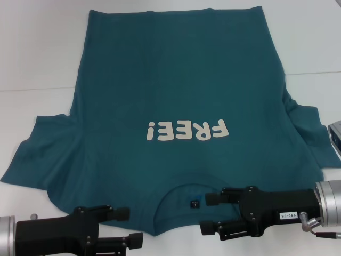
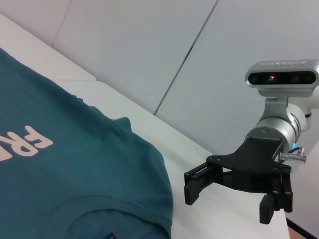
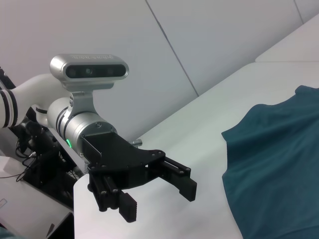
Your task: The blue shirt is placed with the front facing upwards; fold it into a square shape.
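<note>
The blue shirt (image 1: 176,80) lies spread flat on the white table (image 1: 37,58), front up, collar toward me, both sleeves out to the sides. Its white "FREE!" print (image 1: 186,130) reads upside down, and a small dark neck label (image 1: 195,204) shows inside the collar. My left gripper (image 1: 133,226) hovers open over the shoulder near the collar's left side; the right wrist view shows it too (image 3: 154,196). Open as well, my right gripper (image 1: 205,213) hangs above the collar's right side, also seen from the left wrist (image 2: 230,199). Teal cloth shows in both wrist views (image 2: 75,169) (image 3: 279,164).
My right arm's silver-grey wrist camera hangs above the table beside the right sleeve (image 1: 311,133). White table surface surrounds the shirt on the far side and the left. A seam in the table top (image 1: 32,88) runs across behind the left sleeve.
</note>
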You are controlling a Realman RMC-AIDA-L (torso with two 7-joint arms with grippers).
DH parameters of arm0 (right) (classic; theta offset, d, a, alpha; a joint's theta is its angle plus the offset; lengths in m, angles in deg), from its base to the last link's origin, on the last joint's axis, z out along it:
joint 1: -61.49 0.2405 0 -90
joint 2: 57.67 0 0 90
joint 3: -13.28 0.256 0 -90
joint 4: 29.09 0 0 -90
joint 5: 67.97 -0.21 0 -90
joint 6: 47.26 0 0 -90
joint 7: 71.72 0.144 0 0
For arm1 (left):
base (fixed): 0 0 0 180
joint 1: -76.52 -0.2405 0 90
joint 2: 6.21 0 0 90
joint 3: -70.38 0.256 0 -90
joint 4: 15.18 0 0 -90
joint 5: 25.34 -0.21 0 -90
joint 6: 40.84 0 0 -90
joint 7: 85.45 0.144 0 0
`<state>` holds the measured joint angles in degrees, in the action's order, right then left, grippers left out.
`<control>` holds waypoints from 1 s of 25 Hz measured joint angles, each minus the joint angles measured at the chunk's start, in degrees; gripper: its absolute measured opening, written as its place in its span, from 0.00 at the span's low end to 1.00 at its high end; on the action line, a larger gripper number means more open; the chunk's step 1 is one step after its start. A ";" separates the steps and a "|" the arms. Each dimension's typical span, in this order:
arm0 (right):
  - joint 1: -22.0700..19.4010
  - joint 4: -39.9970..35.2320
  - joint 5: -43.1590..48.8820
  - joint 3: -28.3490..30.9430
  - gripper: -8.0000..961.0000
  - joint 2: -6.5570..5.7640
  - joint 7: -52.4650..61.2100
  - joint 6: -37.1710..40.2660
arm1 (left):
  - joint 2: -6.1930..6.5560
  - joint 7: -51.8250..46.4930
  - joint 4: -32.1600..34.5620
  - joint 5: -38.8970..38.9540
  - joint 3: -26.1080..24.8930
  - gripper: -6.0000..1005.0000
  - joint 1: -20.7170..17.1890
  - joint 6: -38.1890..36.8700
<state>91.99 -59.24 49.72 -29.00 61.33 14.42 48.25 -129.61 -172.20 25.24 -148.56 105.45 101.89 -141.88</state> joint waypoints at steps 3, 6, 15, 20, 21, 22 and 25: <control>0.00 0.00 -0.03 0.00 0.98 0.00 0.00 0.01 | 0.00 -0.02 0.00 0.00 0.00 0.84 0.02 -0.03; 0.00 0.00 -0.03 0.00 0.98 0.00 0.00 0.02 | 0.00 -0.04 0.00 0.00 0.00 0.84 0.03 -0.03; 0.00 0.00 -0.02 0.00 0.98 0.00 0.00 0.12 | 0.00 -0.73 0.00 0.21 -0.15 0.84 -0.13 0.00; 0.03 0.00 0.00 0.28 0.98 -0.01 0.34 0.12 | 0.94 -12.79 -0.03 0.61 -4.44 0.84 1.57 2.29; 0.08 0.00 0.00 0.45 0.98 -0.01 0.71 0.12 | 1.35 -17.27 -0.03 0.63 -5.63 0.84 2.14 3.18; 0.13 0.00 0.00 0.65 0.98 -0.06 1.14 0.12 | 1.88 -22.23 -0.02 0.63 -7.00 0.84 2.71 4.12; 0.35 -0.13 -0.02 1.53 0.98 -0.23 3.24 0.11 | 3.15 -34.22 -0.11 0.63 -11.11 0.84 3.76 5.54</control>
<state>92.33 -59.36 49.71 -27.47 61.11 17.66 48.36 -126.47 -206.42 25.13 -147.93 94.34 105.65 -136.34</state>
